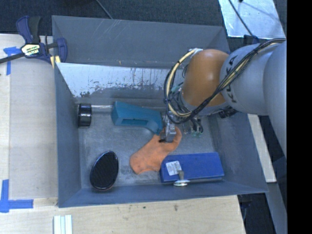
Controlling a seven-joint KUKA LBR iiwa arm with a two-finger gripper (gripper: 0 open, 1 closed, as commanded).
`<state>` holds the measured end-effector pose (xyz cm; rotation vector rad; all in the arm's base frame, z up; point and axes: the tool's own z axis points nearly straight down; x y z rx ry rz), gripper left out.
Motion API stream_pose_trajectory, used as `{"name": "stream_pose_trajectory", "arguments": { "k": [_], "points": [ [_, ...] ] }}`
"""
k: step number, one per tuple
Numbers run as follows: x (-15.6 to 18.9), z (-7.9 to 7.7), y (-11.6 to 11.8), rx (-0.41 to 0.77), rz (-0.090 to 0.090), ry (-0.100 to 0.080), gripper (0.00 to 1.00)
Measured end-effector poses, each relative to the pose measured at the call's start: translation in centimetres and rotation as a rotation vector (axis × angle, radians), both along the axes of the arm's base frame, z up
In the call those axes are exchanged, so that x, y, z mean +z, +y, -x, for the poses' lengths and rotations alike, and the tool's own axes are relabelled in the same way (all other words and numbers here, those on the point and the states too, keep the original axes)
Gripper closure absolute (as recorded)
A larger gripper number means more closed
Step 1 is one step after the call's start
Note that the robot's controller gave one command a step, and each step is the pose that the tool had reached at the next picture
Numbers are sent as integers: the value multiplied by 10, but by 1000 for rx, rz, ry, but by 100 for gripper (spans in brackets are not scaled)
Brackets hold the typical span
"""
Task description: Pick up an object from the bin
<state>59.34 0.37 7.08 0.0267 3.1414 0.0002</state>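
Grey metal bin (68,145), contents: five larger loose things, one of each kind, and a small metal one at the near edge of the box.

1. One box (200,165), blue, flat, with a white label (173,168) at its left end. It lies by the near wall and serves as the reference below.
2. One orange piece (146,159), soft and irregular. It is broad and rounded at its lower left and narrows toward its upper right. Its lower part touches the left end of the box, and its narrow end lies above the box's left end.
3. One teal piece (131,115), angular and moulded, up and to the left of the box, near the far wall.
4. One black oval (104,170), flat, to the left of the box, beyond the orange piece.
5. One black cylinder (84,115), short, well up and to the left of the box, at the left wall.

Gripper (169,133): positioned above the box's left end, at the narrow end of the orange piece and just beside the right end of the teal piece. Whether it is wide, narrow or holding anything cannot be told. An orange cover (204,79) and looped cables (173,82) sit on the wrist behind it.

Bin floor: dull grey, scuffed. The far wall carries dark scratch marks. Dark floor lies beyond the bin.
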Motion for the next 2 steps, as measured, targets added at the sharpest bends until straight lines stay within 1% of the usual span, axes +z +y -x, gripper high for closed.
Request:
{"name": "stream_pose_trajectory", "arguments": {
  "k": [1,2],
  "points": [
    [0,0,0,1,0,0,100],
    [203,-8,-23,-50,0,-8,100]
  ]
}}
